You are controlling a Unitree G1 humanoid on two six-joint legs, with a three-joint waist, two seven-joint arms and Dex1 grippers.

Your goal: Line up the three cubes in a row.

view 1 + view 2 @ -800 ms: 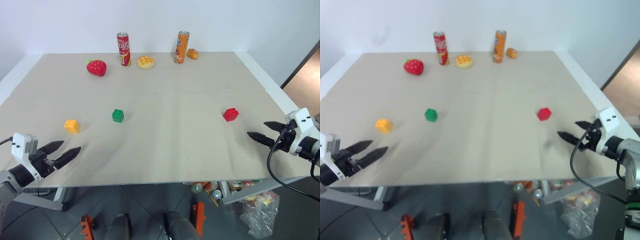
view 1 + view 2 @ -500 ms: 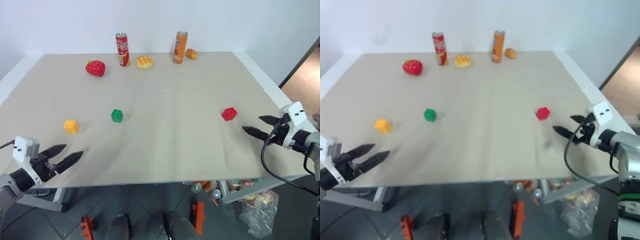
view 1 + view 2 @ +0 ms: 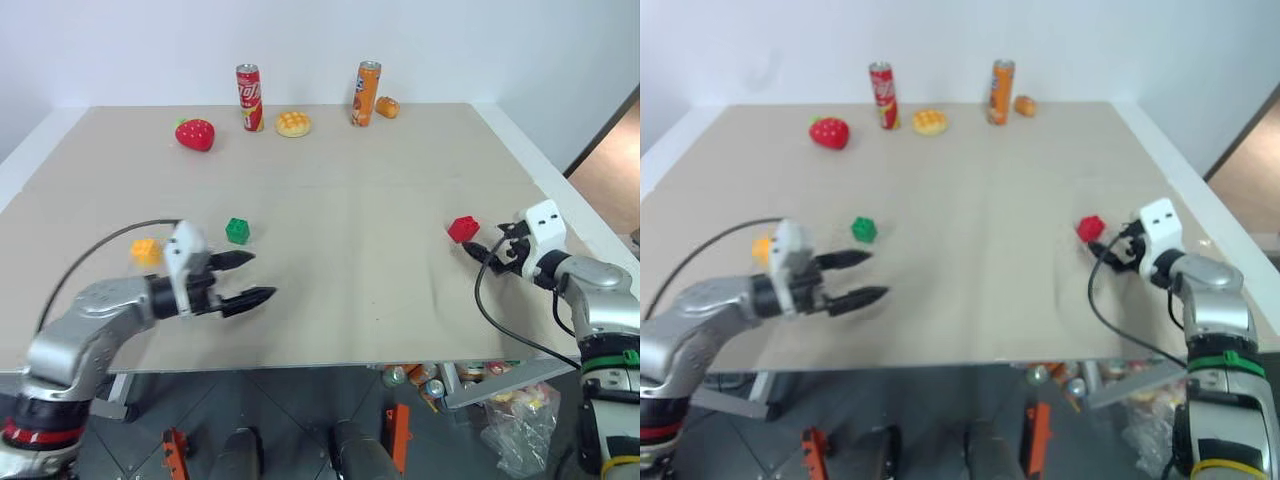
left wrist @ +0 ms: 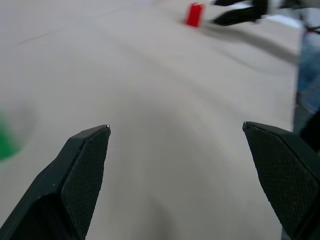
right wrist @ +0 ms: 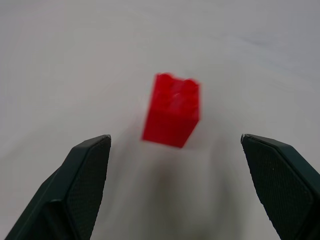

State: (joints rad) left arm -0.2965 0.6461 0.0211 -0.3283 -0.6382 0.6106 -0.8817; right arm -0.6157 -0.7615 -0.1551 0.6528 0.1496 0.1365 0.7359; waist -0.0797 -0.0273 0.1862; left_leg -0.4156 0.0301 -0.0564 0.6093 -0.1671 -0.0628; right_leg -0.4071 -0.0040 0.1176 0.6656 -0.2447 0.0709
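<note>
Three cubes sit apart on the beige table [image 3: 350, 320]: a yellow-orange cube [image 3: 146, 252] at the left, a green cube [image 3: 237, 231] beside it, and a red cube [image 3: 462, 229] far to the right. My left gripper [image 3: 262, 276] hovers open just in front of the green cube, pointing right. In its wrist view the green cube [image 4: 7, 142] is a blur off to one side. My right gripper [image 3: 482, 243] is open just right of the red cube. The red cube [image 5: 172, 110] stands ahead of its spread fingers, untouched.
Along the table's far edge stand a red can [image 3: 248, 97] and an orange can [image 3: 366, 93], with a strawberry toy [image 3: 196, 134], a yellow bun toy [image 3: 292, 124] and a small orange toy [image 3: 387, 107]. The near table edge lies under both arms.
My left arm has swung in from the table's near left corner to just in front of the green cube. My right gripper has moved left, up to the red cube.
</note>
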